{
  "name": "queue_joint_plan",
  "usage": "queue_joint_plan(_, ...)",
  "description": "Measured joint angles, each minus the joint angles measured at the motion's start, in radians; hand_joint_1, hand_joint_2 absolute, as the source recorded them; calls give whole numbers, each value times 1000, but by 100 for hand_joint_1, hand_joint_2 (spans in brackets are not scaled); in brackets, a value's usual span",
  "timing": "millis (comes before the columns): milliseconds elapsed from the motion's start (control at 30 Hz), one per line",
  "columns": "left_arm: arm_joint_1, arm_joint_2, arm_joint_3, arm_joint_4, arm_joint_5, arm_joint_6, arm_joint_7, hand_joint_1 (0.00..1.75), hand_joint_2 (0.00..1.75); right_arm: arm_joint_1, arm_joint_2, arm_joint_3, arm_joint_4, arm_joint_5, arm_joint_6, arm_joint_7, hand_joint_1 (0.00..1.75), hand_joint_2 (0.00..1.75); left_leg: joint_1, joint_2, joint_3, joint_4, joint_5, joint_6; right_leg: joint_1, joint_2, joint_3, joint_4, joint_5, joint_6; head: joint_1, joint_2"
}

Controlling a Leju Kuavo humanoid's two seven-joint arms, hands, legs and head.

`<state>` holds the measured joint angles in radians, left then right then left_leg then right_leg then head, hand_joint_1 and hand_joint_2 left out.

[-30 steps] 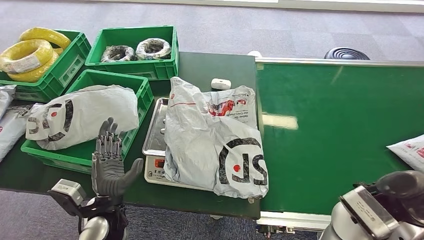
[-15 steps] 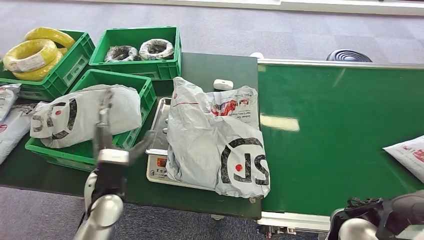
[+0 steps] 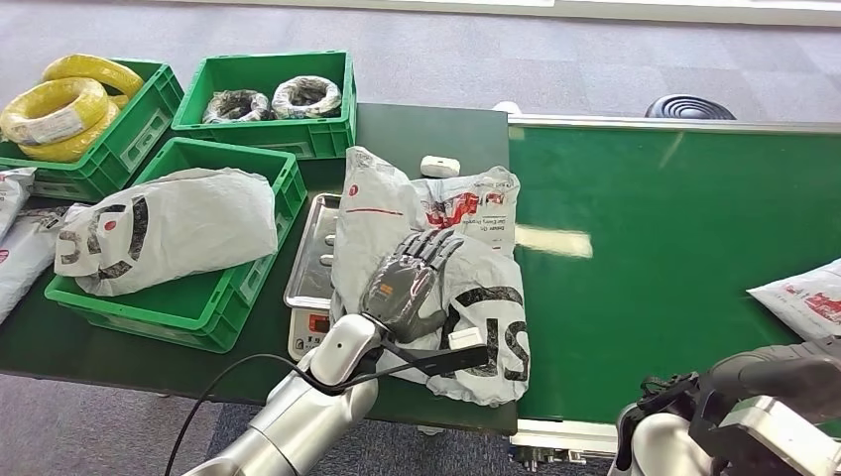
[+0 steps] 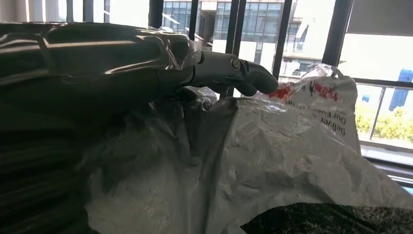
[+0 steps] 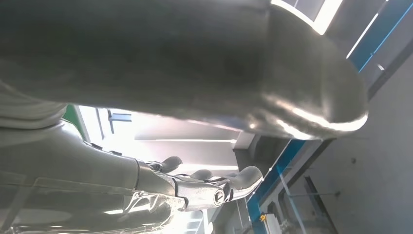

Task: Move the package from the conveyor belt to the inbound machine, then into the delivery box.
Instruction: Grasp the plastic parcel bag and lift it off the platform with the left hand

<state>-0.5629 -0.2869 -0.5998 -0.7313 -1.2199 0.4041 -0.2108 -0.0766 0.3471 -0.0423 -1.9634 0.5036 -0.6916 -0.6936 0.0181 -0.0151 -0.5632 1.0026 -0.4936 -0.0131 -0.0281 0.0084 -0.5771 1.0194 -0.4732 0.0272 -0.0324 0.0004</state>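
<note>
Left hand fingers flat on grey package, released, package on scale, right hand fingers apart, empty.

silver tube left arm with a black cable looping off it, ending in a dark grey ribbed left hand (a round screw at its index finger).

Crinkled glossy plastic package
</note>
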Motion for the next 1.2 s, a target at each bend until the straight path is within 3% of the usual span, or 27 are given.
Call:
queue_joint_plan(233,-50,-16,-15,123,-1,7,9,0,175,-7,0,0,26,0,0,0,0,0,0,0,2,0,0,0,0,0,3,0,0,0,0,0)
queue_joint_plan(367,-68,-19,-16,160,2,0,9,164,175,-15,0,0,38,0,0,0,0,0,0,0,5,0,0,0,0,0,6,0,0,0,0,0)
queue_joint_plan(400,-71,-20,-17,170,4,-5,8,170,175,-19,0,0,43,0,0,0,0,0,0,0,5,0,0,0,0,0,7,0,0,0,0,0)
queue_joint_plan(1000,-102,-20,18,238,135,-35,-90,164,175,-54,0,8,110,-6,0,0,0,0,0,0,7,0,1,0,0,0,8,0,0,0,0,0)
queue_joint_plan(1100,-99,-15,67,205,277,16,-176,164,175,-54,0,7,116,-10,0,0,0,0,0,0,6,0,1,0,0,0,7,0,0,0,0,0)
queue_joint_plan(1200,-89,-5,168,88,521,114,-289,165,175,-54,0,4,119,-14,0,0,0,0,0,1,4,0,2,0,0,1,4,1,1,0,0,0)
